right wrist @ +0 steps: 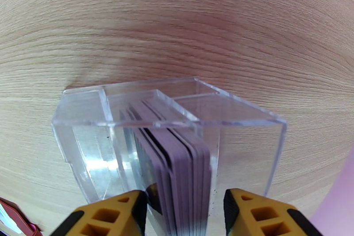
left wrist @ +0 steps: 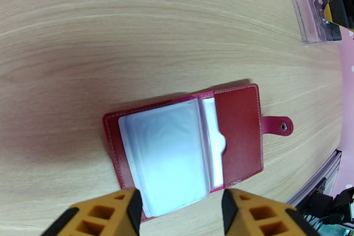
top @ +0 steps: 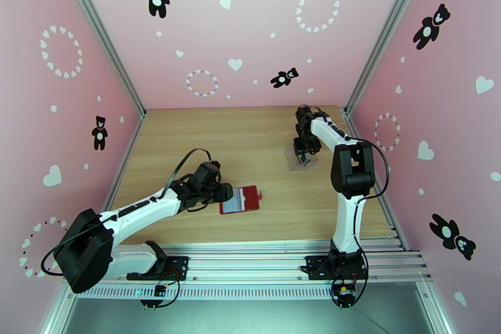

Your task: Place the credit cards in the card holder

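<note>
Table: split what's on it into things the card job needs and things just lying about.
Needed for the job:
- credit cards, stacked upright on edge
- card holder, lying open on the table, clear sleeves showing

Just there:
- clear plastic box, which merely houses the cards for now

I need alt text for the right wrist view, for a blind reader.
A clear plastic box on the wooden table holds a stack of credit cards standing on edge. The right gripper is open, its yellow fingers on either side of the stack.
</note>
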Motion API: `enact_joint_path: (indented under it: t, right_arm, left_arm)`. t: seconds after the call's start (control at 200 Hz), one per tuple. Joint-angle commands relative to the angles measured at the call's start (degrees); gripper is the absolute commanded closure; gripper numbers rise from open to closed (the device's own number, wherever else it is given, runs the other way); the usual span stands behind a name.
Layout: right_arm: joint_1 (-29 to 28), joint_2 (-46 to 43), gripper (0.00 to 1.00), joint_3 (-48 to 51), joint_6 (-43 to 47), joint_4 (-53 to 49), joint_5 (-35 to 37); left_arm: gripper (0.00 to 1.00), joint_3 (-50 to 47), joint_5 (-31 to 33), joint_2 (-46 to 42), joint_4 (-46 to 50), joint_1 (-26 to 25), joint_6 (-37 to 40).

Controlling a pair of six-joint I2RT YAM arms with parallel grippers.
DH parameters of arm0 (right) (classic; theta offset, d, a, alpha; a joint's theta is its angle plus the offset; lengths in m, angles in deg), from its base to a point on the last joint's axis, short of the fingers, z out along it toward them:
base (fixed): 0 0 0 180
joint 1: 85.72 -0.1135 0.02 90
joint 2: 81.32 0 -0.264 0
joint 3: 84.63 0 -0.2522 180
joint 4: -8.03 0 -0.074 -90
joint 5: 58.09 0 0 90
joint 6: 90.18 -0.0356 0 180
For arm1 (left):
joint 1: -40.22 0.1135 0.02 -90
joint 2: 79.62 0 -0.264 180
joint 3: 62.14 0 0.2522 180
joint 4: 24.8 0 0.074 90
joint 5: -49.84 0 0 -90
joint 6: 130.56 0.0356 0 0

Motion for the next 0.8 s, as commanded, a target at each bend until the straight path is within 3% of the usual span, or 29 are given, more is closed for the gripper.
enact_joint_path:
  t: [0.0, 0.46, 0.796]
  right_arm:
    - [0.3, 0.8, 0.48, -0.7, -0.2, -1.0, 1.7]
    - [2.1, -7.7, 0.56, 4.6, -2.0, 2.1, 4.0]
    - [2.1, -7.4, 0.81, 4.5, -1.8, 2.3, 2.3]
  left_arm:
    - [0.47, -0.3, -0.3, -0.6, 0.9, 0.4, -0.6]
    - [0.47, -0.6, -0.4, -0.1, 0.1, 0.3, -0.8]
    - [0.47, -0.5, -0.4, 0.2, 0.3, 0.3, -0.7]
